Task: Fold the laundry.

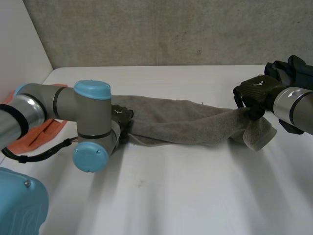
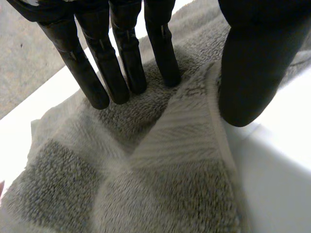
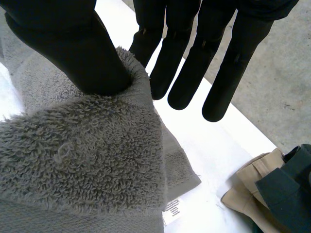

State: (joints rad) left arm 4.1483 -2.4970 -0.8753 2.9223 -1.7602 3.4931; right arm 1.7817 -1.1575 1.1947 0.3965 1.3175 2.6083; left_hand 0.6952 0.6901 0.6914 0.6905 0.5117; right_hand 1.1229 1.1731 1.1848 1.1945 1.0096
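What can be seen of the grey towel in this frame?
The grey towel is thick terry with a flat woven band near its hem and a small white label at one edge. It lies rumpled and pulled long across the white table. The left hand is open at one end, with straight fingers and thumb apart; the right hand grips the other end, raised slightly, with a corner hanging down.

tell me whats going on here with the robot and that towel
The robot holds a grey towel in its right hand only, over the white table. Its left hand is open at one end, low by the table. Its right hand grips the other end, raised, with a corner hanging down. No fold is made yet. An orange cloth lies beside the left arm.
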